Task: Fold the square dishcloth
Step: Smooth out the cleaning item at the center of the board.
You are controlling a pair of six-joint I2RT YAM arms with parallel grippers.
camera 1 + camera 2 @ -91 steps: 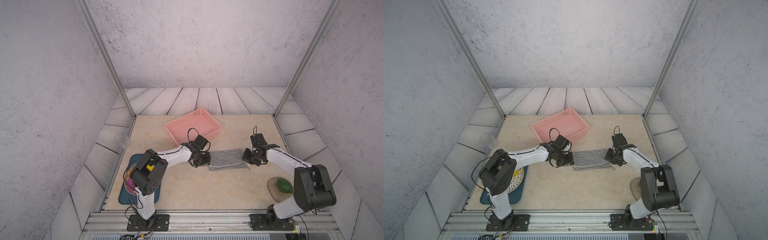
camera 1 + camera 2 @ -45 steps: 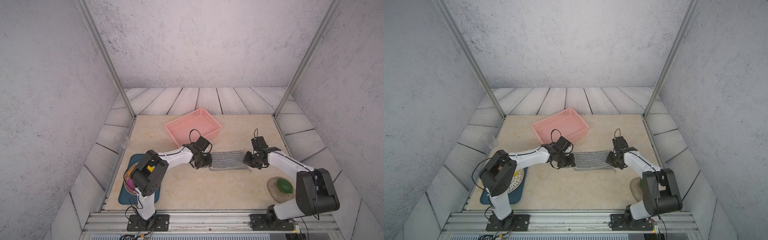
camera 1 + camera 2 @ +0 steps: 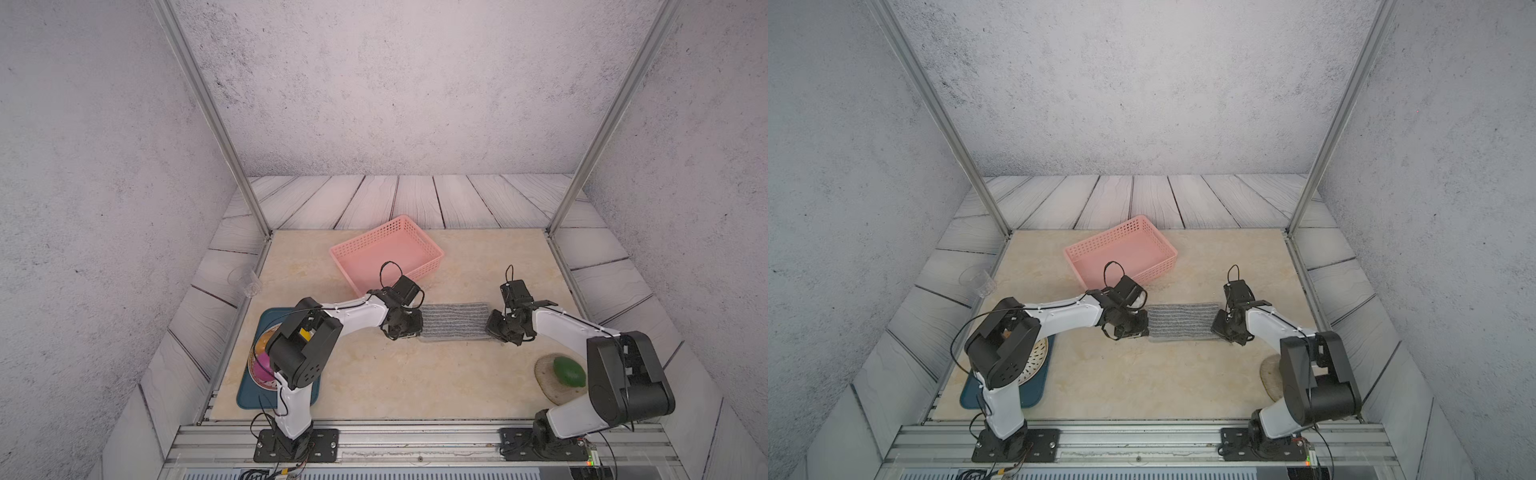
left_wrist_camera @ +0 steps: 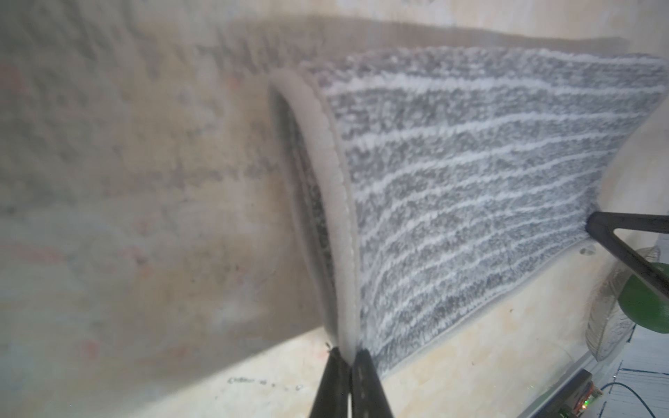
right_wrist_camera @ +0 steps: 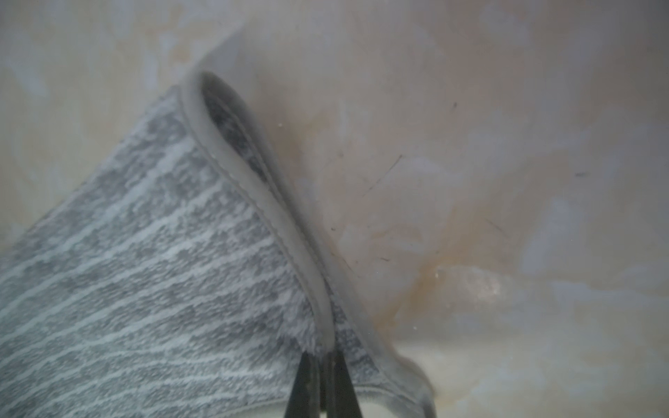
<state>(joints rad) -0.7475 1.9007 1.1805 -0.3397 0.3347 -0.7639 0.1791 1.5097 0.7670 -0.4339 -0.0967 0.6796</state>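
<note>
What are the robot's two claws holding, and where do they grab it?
Both hold the square dishcloth: the left gripper pinches its hemmed edge at one end, the right gripper the hem at the opposite end.

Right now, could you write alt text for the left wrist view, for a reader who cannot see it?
The left gripper, shut, pinches the hemmed edge of the grey, white-striped square dishcloth, which lies doubled over on the beige table. A green object shows beyond the cloth.

Beige marbled tabletop [image 3: 374, 374] with pink basket [image 3: 428, 262], striped dishcloth [image 3: 455, 322], blue tray [image 3: 247, 397], round board [image 3: 546, 383]
</note>
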